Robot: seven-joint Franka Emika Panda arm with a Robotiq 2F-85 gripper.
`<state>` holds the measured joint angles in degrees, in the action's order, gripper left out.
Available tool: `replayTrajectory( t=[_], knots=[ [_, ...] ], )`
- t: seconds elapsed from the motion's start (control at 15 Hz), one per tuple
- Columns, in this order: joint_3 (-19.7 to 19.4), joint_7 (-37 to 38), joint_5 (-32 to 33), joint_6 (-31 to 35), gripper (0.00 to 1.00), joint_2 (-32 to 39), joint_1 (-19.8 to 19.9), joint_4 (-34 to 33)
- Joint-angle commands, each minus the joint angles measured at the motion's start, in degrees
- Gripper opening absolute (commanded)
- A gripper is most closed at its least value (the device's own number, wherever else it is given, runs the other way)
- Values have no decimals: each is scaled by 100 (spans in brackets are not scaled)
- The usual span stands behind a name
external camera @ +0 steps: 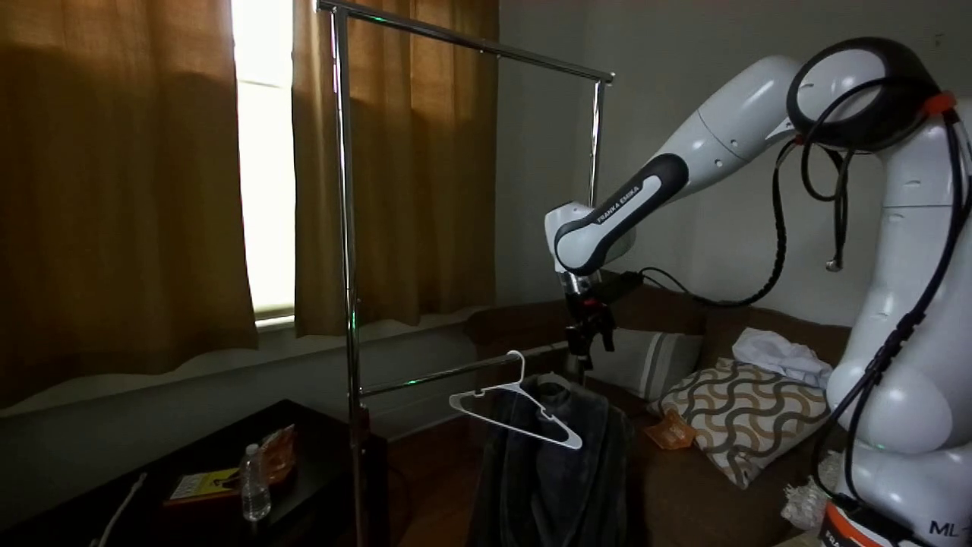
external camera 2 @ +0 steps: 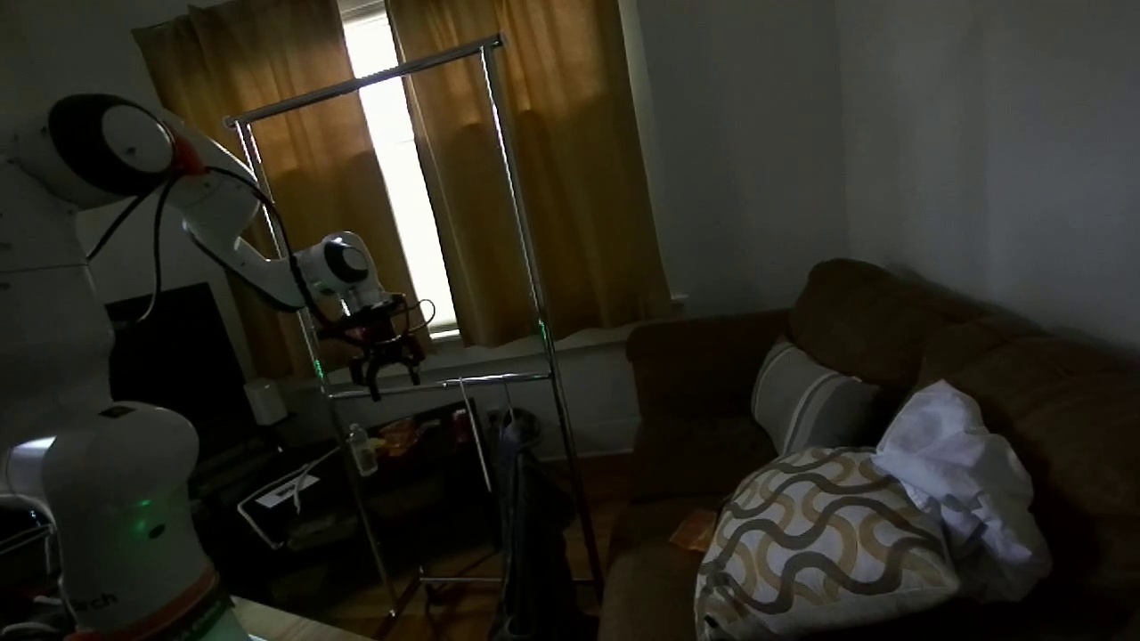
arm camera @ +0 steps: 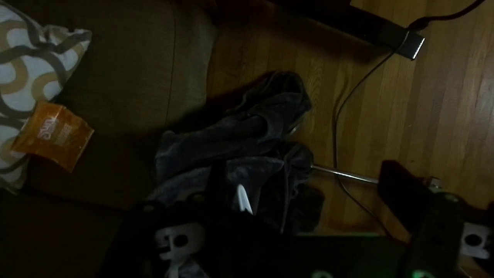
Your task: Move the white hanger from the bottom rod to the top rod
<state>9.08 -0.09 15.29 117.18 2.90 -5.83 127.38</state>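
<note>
The white hanger (external camera: 515, 387) hangs by its hook on the bottom rod (external camera: 440, 375). In an exterior view the hanger (external camera 2: 478, 436) shows nearly edge-on below the bottom rod (external camera 2: 512, 378). The top rod (external camera: 478, 42) spans the uprights and also shows in an exterior view (external camera 2: 374, 78). My gripper (external camera: 596, 349) points down, open and empty, near the bottom rod's height. In an exterior view the gripper (external camera 2: 387, 378) is left of the hanger, apart from it. In the wrist view the open fingers (arm camera: 305, 168) partly hide a white strip (arm camera: 243, 199); I cannot tell which hanger it belongs to.
A dark garment (external camera: 554, 463) hangs beside the white hanger on the bottom rod. The rack's upright (external camera: 345, 228) stands near a dark table with a bottle (external camera: 254, 486). A brown sofa (external camera 2: 712, 383) with pillows (external camera 2: 828, 525) and an orange packet (arm camera: 54, 133) is close by.
</note>
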Motion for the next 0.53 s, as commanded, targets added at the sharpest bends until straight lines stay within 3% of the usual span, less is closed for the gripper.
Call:
replayTrajectory(
  t=[0.0,0.27,0.47],
  knots=[
    [-321,-84,-169,697,100,559,159,78],
    [-521,-371,-430,2096,100,1089,361,177],
    [-375,-916,-1193,3023,100,1547,495,20]
  ],
)
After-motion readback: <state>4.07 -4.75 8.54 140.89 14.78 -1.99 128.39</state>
